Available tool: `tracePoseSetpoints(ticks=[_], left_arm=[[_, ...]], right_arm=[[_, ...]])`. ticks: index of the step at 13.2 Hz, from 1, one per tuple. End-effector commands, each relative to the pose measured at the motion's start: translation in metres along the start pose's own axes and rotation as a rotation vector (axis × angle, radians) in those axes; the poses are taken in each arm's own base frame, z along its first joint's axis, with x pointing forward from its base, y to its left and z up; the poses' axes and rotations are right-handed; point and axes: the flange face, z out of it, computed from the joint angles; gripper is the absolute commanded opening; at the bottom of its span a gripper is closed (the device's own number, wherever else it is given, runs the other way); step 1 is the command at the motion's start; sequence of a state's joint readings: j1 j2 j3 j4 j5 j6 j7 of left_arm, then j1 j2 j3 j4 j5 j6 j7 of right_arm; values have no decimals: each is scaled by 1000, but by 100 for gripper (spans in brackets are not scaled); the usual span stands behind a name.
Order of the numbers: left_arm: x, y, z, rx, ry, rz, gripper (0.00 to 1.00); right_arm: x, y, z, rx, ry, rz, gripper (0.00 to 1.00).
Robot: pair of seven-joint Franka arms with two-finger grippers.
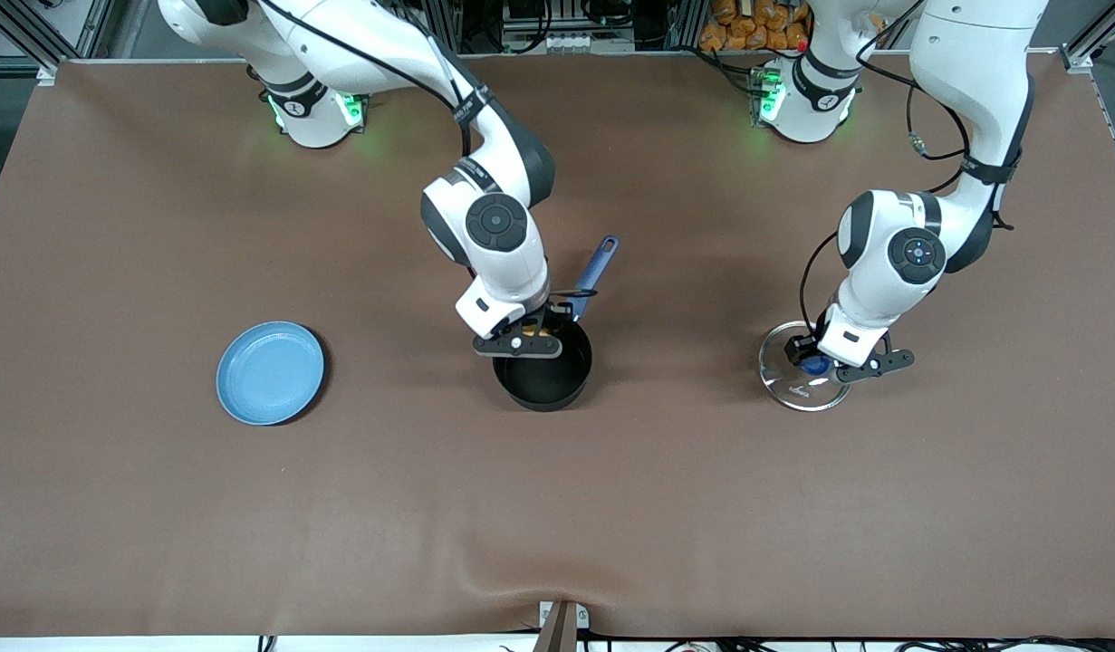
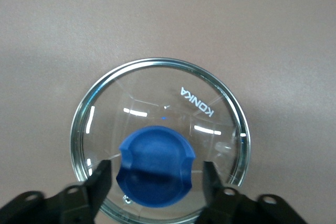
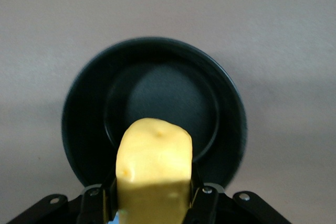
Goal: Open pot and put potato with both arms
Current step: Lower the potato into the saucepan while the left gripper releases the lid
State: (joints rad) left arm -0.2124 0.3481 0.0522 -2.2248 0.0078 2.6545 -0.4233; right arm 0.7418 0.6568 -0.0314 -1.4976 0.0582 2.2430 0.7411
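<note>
The black pot stands open in the middle of the table, its blue handle pointing toward the robots' bases. My right gripper is over the pot's rim, shut on the yellow potato, with the pot's empty inside below it. The glass lid lies flat on the table toward the left arm's end. My left gripper is low over the lid, open, with a finger on each side of the blue knob and a gap at both sides.
A flat blue plate lies toward the right arm's end of the table, well apart from the pot. The brown table cover has a slight wrinkle near its front edge.
</note>
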Motion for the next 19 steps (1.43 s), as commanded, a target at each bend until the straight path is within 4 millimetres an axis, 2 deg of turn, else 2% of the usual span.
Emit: tracePoseSetpoints(ticks=[1,4,7,9,12,14,15,16,18,19], left_arm=[[11,2,-26,-34,50,1,100],[25,8,-71,-58,98,-2,100],[37,14,-134,-80,145,3,100],[52,22,-191,-68,125,11,100],[70,34,-294,-39,36,16,100],[62,41,-336,-24,-18,32,100],[58,39,-355,-21,-26,36,100],[52,38,-368,-18,-35,39,100],[40,32,-396,-12,-42,43,100],[34,28,-405,5,-63,68,100]], right_arm=[[0,-14,22,13,33,-4,0],[-1,-15,43,16,42,-7,0],[-1,-13,55,6,50,-15,0],[-1,-13,63,14,58,-14,0],[-3,-12,73,8,55,-17,0],[-2,-10,76,7,54,-15,22],[-2,-10,77,7,56,-14,42],[-2,-10,77,8,55,-15,57],[-2,-11,75,11,56,-14,68],[0,-10,73,13,59,-11,68]])
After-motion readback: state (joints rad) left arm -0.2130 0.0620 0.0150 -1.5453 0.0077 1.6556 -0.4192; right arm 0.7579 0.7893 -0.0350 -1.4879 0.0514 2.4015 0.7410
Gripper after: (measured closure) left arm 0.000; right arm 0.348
